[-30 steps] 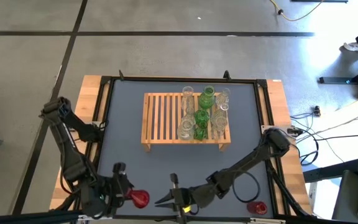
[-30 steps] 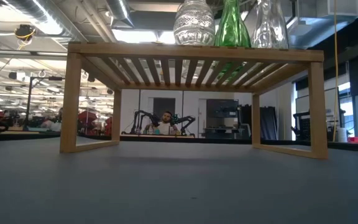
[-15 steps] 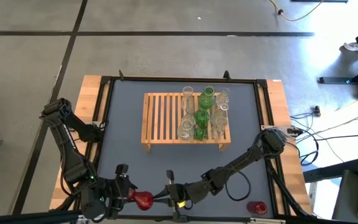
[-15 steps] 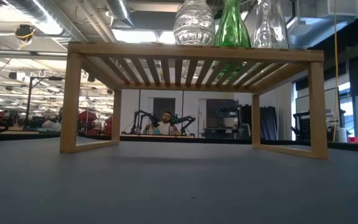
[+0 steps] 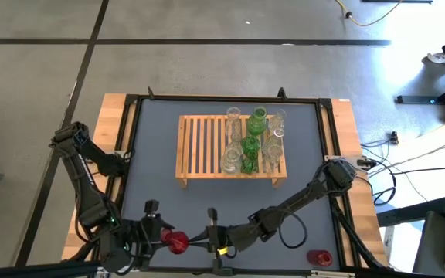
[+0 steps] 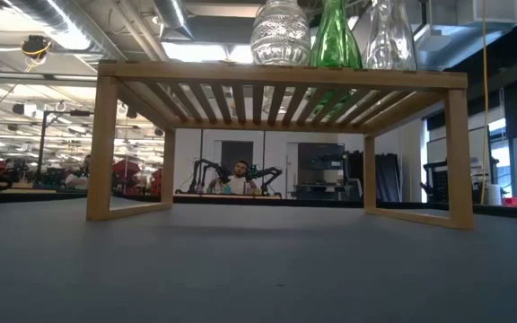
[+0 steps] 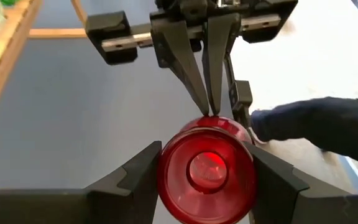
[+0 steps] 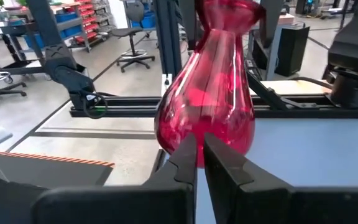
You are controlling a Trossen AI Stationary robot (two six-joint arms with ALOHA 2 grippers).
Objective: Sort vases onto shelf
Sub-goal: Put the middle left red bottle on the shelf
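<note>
Red glass vase (image 5: 177, 242) sits gripped in the left pincer (image 5: 161, 238) near the table's (image 5: 153, 154) front edge; the right pincer's (image 5: 207, 245) closed tips touch it and could knock it loose.

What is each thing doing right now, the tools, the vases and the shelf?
Left tool, shut on the red vase.
Right tool, shut, tips at that vase.
Other red vase, on the table, untouched.
Green vases, upright on the shelf.
Clear vases, upright on the shelf.
Shelf, left half bare.
</note>
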